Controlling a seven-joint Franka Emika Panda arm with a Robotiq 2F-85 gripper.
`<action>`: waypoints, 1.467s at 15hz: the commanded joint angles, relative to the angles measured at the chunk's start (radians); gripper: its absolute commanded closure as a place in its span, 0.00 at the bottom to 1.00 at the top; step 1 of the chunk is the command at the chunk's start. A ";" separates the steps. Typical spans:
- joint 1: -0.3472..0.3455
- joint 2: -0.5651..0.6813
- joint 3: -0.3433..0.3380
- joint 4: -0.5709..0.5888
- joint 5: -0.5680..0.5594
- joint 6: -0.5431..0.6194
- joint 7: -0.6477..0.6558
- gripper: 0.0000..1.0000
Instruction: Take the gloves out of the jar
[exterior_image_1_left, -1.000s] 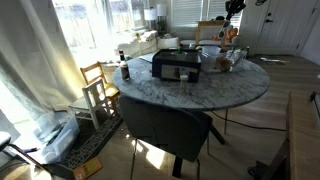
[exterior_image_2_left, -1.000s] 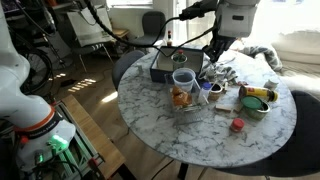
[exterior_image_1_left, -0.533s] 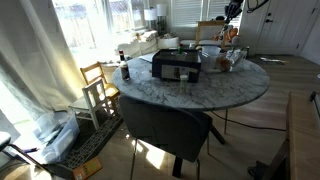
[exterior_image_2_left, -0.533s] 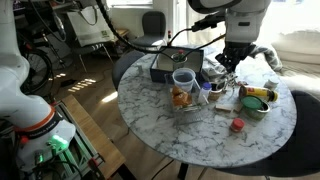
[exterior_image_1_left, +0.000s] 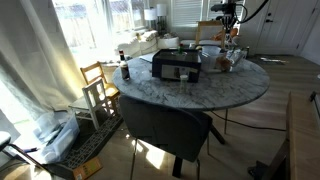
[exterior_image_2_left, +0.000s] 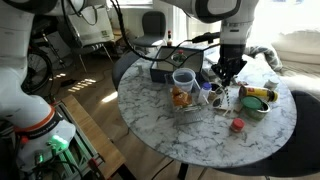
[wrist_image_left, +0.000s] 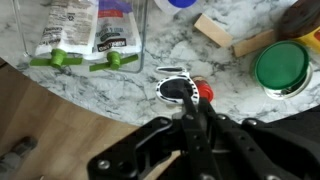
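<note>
So, jar (wrist_image_left: 88, 35): clear walls, stood on marble bench (wrist_image_left: 240, 95)
contents: two flat white pouches (wrist_image_left: 70, 30), green caps
tool (wrist_image_left: 195, 102): fingers were nearly closed, gripped black-and-white sunglasses

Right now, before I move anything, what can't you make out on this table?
Gloves: none recognisable in any view; the items are too small in both exterior views.
Tool: dark in the wrist view, but nearly shut.
Clear container: its top is cut off by the wrist view's upper edge.
Small red object: partly behind the tool, unidentifiable.
</note>
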 joint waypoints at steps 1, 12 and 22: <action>0.029 0.136 -0.033 0.142 -0.104 -0.119 0.129 0.98; -0.049 0.398 -0.030 0.406 -0.168 -0.299 0.285 0.98; -0.096 0.482 0.047 0.577 -0.104 -0.368 0.280 0.45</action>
